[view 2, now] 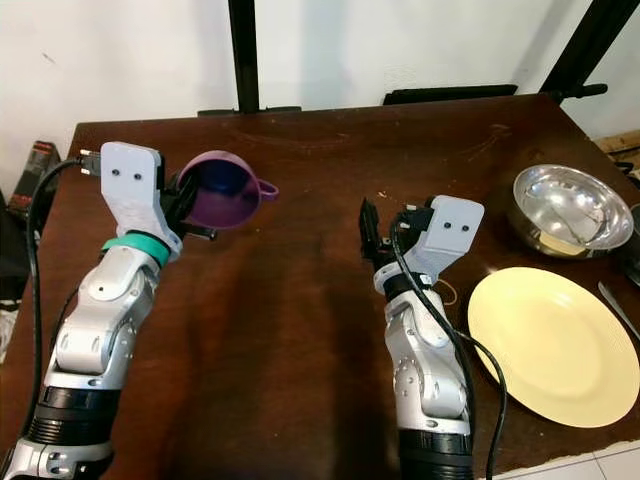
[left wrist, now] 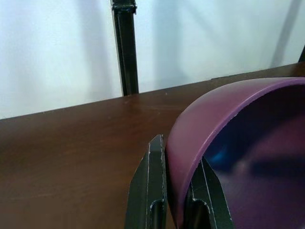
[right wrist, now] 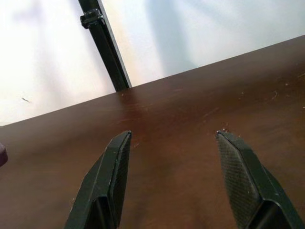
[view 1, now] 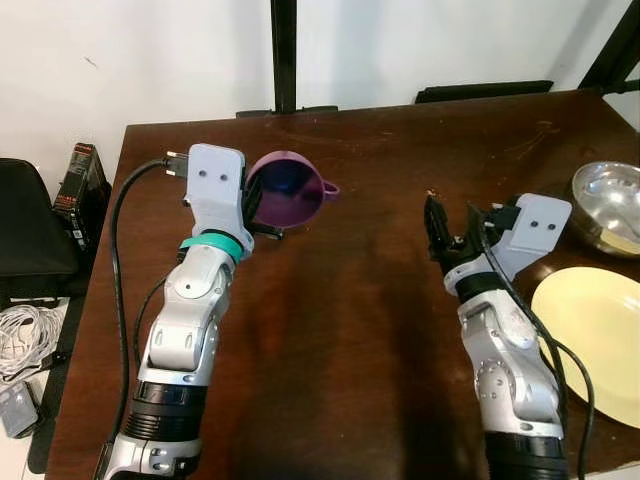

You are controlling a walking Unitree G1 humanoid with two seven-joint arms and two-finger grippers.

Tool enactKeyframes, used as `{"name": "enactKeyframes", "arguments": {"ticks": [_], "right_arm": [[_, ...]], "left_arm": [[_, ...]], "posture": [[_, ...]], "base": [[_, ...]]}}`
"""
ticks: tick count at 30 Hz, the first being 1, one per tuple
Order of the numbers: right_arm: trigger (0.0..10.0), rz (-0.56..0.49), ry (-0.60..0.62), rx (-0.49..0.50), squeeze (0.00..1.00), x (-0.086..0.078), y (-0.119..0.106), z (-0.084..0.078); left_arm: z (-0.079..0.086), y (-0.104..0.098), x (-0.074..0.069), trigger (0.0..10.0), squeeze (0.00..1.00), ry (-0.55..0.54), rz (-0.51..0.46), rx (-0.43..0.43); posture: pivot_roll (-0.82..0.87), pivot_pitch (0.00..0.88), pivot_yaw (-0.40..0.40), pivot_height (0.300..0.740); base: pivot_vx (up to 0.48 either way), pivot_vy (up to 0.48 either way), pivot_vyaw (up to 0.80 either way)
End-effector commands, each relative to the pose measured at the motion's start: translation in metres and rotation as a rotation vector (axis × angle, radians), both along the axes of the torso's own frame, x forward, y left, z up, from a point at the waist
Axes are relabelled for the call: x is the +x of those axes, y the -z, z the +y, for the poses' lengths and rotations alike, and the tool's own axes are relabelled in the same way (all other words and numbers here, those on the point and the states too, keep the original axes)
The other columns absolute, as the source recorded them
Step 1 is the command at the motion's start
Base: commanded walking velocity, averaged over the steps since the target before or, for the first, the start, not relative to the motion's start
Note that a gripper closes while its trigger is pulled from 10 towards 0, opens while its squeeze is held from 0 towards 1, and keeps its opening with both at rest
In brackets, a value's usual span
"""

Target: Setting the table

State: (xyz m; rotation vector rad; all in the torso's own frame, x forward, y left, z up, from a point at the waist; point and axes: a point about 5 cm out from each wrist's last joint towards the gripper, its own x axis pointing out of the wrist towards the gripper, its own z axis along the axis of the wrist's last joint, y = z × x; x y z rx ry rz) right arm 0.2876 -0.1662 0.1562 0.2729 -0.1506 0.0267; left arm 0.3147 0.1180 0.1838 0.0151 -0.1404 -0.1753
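Left eye view: dark brown table (view 1: pixel 350 300) with its far edge against a white wall and its left edge beside a black chair and cables on the floor. Left pincer (left wrist: pixel 177 191) is raised over the far-left part of the table, closed on the rim of a purple cup (view 1: pixel 287 189); 1 finger lies outside the wall, 1 inside. Cup is tipped on its side, mouth facing the camera, handle pointing right, held clear of the tabletop. Right pincer (right wrist: pixel 174 176) hovers above the table centre-right, fingers spread wide, nothing between them. Bare wood lies between the 2 arms and ahead of both, up to the far edge. Right eye view: yellow plate (view 2: pixel 548 345) sits near the front-right corner, close beside the right arm. Steel bowl (view 2: pixel 567 210) stands just behind the plate, near the right edge.
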Motion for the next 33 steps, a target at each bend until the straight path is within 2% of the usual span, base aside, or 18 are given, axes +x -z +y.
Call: {"name": "enactKeyframes", "arguments": {"ticks": [1,33], "right_arm": [[10.0,0.026,-0.001,0.011,0.0,0.0006,0.0046,0.001],[10.0,0.031,-0.041,0.042,0.0,0.0006,0.0048,0.0058]], "left_arm": [[-0.0007,0.0035,-0.0016,10.0,0.0,-0.004,0.007,0.006],[-0.0033,0.0079,-0.0013,10.0,0.0,-0.003,0.026,0.008]], "posture": [[-0.1,0.0,0.048,0.74],[-0.1,0.0,0.051,0.74]], "base": [[-0.33,0.0,0.0],[-0.333,0.0,0.0]]}}
